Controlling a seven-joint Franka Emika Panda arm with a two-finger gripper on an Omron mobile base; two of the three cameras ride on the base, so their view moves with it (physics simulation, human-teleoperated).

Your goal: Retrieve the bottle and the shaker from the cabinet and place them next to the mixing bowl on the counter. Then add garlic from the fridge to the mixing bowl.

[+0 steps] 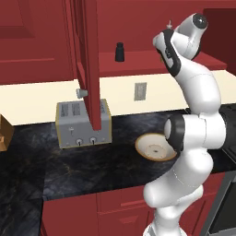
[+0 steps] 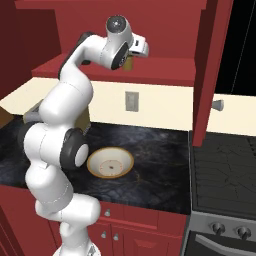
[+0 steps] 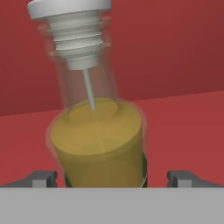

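The bottle [image 3: 98, 140], olive-yellow with a clear neck and white spout, stands on the red shelf of the cabinet [image 1: 147, 59] and leans slightly in the hand view. My gripper [image 3: 113, 178] is open, one fingertip on each side of the bottle's base with a gap on both sides. In the right base view a bit of the bottle [image 2: 129, 63] peeks out behind the hand. The black shaker [image 1: 120, 51] stands upright on the same shelf, left of the hand. The mixing bowl [image 1: 141, 146] [image 2: 93, 159] sits below on the black counter [image 1: 69, 166].
The cabinet's left door [image 1: 87, 60] hangs open above a silver toaster [image 1: 83, 123]. The right door [image 2: 207, 75] with its round knob [image 2: 218, 105] is open too. A stove top [image 2: 222, 170] lies right of the counter. A wall socket [image 1: 140, 91] is behind the bowl.
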